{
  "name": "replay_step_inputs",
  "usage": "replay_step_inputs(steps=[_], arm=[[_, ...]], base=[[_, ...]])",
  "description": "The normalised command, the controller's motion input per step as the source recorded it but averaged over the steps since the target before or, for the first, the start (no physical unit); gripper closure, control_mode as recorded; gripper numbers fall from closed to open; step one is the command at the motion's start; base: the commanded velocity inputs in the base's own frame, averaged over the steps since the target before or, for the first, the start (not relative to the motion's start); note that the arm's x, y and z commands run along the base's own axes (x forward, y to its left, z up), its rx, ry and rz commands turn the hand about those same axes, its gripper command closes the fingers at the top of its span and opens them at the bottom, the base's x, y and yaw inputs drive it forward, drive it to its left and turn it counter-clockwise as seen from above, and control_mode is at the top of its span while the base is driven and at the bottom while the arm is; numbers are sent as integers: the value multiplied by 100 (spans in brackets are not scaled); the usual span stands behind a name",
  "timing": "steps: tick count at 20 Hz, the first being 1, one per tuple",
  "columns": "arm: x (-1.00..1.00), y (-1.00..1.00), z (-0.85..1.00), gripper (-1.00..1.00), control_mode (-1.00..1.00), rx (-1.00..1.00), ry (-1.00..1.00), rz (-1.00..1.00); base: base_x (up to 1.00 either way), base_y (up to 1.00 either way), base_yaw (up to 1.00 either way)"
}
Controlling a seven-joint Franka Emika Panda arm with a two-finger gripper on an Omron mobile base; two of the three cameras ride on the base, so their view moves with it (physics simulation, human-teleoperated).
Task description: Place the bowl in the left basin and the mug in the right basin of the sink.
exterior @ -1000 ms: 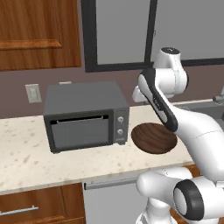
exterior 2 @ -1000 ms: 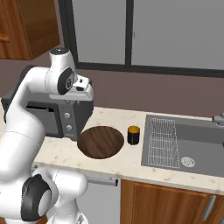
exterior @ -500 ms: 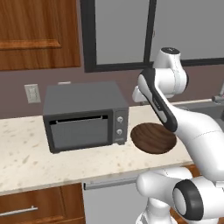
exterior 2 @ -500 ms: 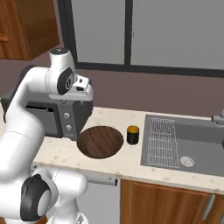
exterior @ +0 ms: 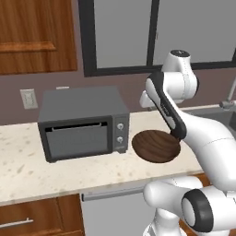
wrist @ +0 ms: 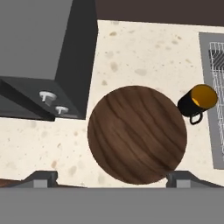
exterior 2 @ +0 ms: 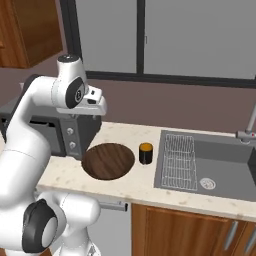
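From the left base view, you're looking at the bowl (exterior: 156,145) sitting flat on the surface (exterior: 27,170), at about 4 o'clock from the toaster oven (exterior: 83,122); your arm is crossing just above its far right rim.

Switching to the right base view, the bowl (exterior 2: 108,161) is lying near the front edge of the surface, with the mug (exterior 2: 145,153) standing upright just beside it at 3 o'clock, the two apart. Beyond the mug, the sink (exterior 2: 206,167) is waiting: the wire rack (exterior 2: 178,161) and the left basin (exterior 2: 214,167) with its drain, the faucet (exterior 2: 248,129) at the far right edge. The hand is hanging above the bowl's 10 o'clock side.

In the hand view, the fingers (wrist: 113,178) are standing wide apart, with nothing between them, and the bowl (wrist: 137,134) is lying right ahead, at 12 o'clock from them. It's round, so no long axis to line up with; I'd say you'll want a rim grip. The mug (wrist: 197,101) is sitting at 2 o'clock, its handle pointing toward 6 o'clock, its orange mouth tipping toward the camera.
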Motion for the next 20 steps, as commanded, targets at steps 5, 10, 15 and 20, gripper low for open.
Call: replay_step_inputs(steps=[5, 10, 15, 20], arm=[[0, 0, 0, -100, 100, 0, 0, 0], [0, 0, 0, -100, 100, 0, 0, 0], [0, 0, 0, -100, 100, 0, 0, 0], [0, 0, 0, -100, 100, 0, 0, 0]], base=[[7, -41, 21], [2, -44, 9], [0, -64, 0], [0, -32, -1]])
